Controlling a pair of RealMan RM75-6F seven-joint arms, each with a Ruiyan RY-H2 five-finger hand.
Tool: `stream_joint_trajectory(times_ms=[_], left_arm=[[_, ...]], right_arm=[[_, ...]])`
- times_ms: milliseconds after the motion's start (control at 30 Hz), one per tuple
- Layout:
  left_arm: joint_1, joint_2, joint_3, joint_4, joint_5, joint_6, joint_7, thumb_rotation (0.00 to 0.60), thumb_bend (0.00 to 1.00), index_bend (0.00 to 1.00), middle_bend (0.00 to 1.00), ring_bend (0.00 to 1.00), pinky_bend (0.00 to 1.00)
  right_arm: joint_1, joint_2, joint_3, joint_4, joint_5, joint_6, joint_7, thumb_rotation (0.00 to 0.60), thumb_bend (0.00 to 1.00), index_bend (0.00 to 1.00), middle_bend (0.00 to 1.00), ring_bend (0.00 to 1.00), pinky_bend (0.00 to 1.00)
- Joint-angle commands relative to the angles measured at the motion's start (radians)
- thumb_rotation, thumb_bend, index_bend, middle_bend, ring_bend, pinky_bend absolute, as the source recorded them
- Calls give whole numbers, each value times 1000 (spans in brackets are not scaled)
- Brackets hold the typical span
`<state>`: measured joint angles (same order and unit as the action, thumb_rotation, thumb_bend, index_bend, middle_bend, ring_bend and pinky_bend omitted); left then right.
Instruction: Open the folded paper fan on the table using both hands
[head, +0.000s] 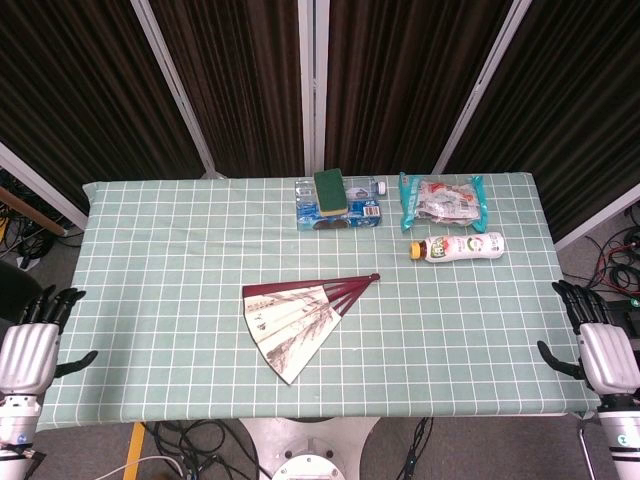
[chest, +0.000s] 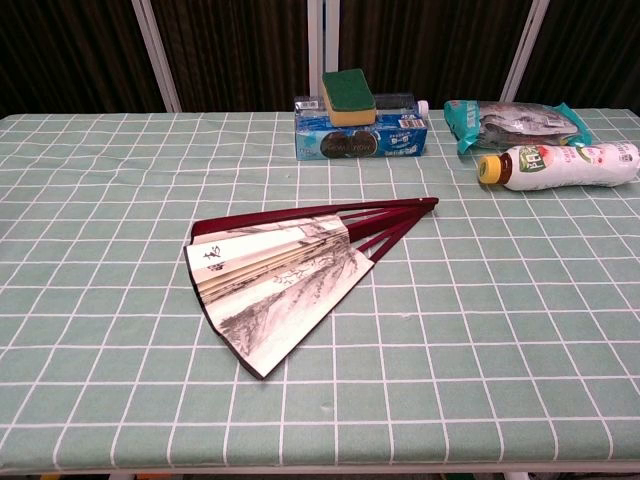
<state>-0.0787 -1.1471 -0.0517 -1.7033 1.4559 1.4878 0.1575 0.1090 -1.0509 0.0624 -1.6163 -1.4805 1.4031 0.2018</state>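
The paper fan (head: 296, 319) lies spread open on the green checked table (head: 160, 260), near the front middle. Its dark red ribs meet at a pivot pointing toward the back right, and its painted leaf faces up. The chest view shows the fan (chest: 275, 274) the same way, flat and untouched. My left hand (head: 32, 350) hangs off the table's left edge with fingers apart, holding nothing. My right hand (head: 598, 345) hangs off the right edge, likewise empty with fingers spread. Neither hand appears in the chest view.
At the back stand a blue packet (head: 340, 211) with a green sponge (head: 331, 190) on top, a teal snack bag (head: 443, 199) and a lying white bottle (head: 458, 246). Dark curtains close the back. Cables lie on the floor below the front edge.
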Motion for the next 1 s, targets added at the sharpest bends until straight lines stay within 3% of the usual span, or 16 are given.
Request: stream_joint_trajectory(times_ms=[33,500,800,1000], left_arm=[[-1,-1,1,2,1,-2,3,600,0,179,157,76,145],[-64,9,-18,32,47,-49,12,600,0,179,157,75,145],[-313,-18,-112,122,127,-257,-46,600,0,228,157,75,145],[-516,-135,-150,277,172,-418,-166,600,0,259,199,112,149]], right_arm=[[2,-2,0,-1,0,-3,-1,600,232,66,42,0,0],[2,3,-2,-1,-7,0,-3,600,232,66,42,0,0],[33,13,3,-2,-38,-21,-10,600,232,67,42,0,0],[46,28,4,-18,-43,-33,-25,600,232,67,42,0,0]])
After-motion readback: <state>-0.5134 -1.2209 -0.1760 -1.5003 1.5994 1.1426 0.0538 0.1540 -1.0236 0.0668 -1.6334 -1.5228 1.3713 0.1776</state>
